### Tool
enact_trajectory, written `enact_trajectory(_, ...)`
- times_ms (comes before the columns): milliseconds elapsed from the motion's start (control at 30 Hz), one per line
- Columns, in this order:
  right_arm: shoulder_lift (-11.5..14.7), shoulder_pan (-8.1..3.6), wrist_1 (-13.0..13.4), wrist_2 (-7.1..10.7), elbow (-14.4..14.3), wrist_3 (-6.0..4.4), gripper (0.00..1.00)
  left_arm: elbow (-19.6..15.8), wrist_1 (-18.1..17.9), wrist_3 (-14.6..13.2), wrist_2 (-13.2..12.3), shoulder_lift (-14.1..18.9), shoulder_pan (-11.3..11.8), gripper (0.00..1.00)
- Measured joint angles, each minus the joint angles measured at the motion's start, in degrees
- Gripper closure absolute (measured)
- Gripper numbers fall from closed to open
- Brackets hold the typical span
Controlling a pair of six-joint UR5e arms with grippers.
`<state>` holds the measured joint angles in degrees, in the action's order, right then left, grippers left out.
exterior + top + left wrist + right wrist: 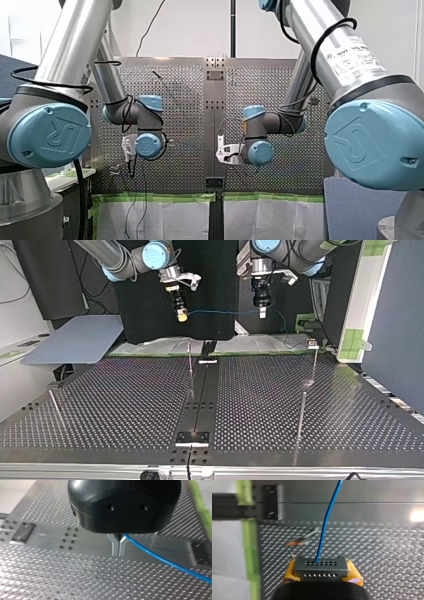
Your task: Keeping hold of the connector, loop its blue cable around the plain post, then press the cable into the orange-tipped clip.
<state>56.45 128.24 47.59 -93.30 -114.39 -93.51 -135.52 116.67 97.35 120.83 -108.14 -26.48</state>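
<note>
Silver arms (80, 35), blue joint caps (50, 134), black cables (79, 200), yellow-padded right tool (321, 571).

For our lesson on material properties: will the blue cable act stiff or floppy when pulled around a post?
Probably bendable yet springy: the blue cable runs between my right tool and my left tool in a gentle curve, not drooping. Likely light, being thin. It may slip through the metal fingers.

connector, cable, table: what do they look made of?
The connector looks like metal: matte grey, crisp edges, two rows of small holes. Coated plastic is also possible. The cable has a smooth, glossy blue jacket, probably plastic insulation, and it bends in a soft curve. The table is bare metal, likely aluminium, with a dull sheen and bright glare across its perforations.
</note>
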Motion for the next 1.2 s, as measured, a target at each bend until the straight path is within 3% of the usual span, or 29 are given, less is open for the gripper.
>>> enact_trajectory(167,2.85,-0.49,-2.84,2.78,2.73,-2.84,1.0,2.57,2.66,0.99,1.36,2.67,0.39,1.0)
enact_trajectory(300,5.23,-0.27,-5.22,4.15,5.1,-5.16,1.0,4.76,4.85,1.45,0.65,4.87,0.52,1.0)
enact_trajectory(400,6.91,-0.1,-6.89,5.24,6.77,-5.9,1.0,6.32,6.41,2.01,0.31,6.43,0.55,1.0)
enact_trajectory(533,9.19,0.0,-9.18,6.6,9.05,-6.31,1.0,8.42,8.52,3.72,0.25,8.54,0.73,1.0)
enact_trajectory(733,12.82,-0.19,-12.82,7.15,12.69,-6.7,1.0,11.51,11.82,6.94,0.65,11.84,1.22,1.0)
enact_trajectory(967,16.79,-0.08,-16.78,7.75,16.66,-6.72,1.0,15.52,15.88,10.15,4.04,15.9,1.73,1.0)
enact_trajectory(1200,20.67,0.11,-20.64,8.25,20.52,-6.09,1.0,19.16,19.53,9.62,7.65,19.54,2.88,1.0)
